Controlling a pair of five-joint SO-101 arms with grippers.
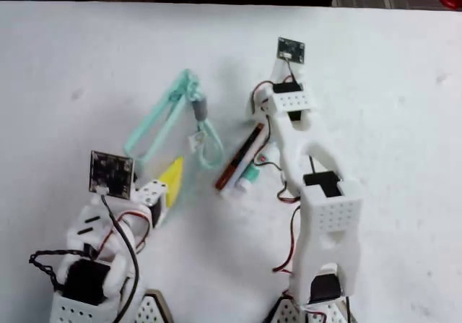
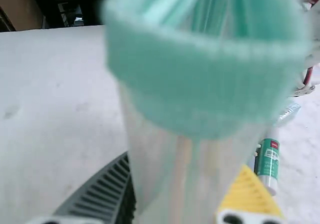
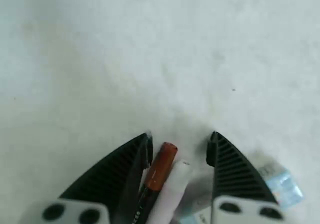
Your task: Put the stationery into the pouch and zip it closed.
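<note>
pickup stage: right gripper (image 3: 180,136) open astride the pens (image 1: 240,157) at mid-frame, gripping nothing yet; left gripper (image 2: 185,161) clamps the pouch (image 1: 162,121) lying left of them; next, probably close, lift, aim for its mouth.

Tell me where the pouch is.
High view: the pouch lies left of centre, just beyond the left gripper, with the pens to its right.

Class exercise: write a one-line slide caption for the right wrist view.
Open right gripper straddles a red-brown pen and a white pen side by side on the white table.
</note>
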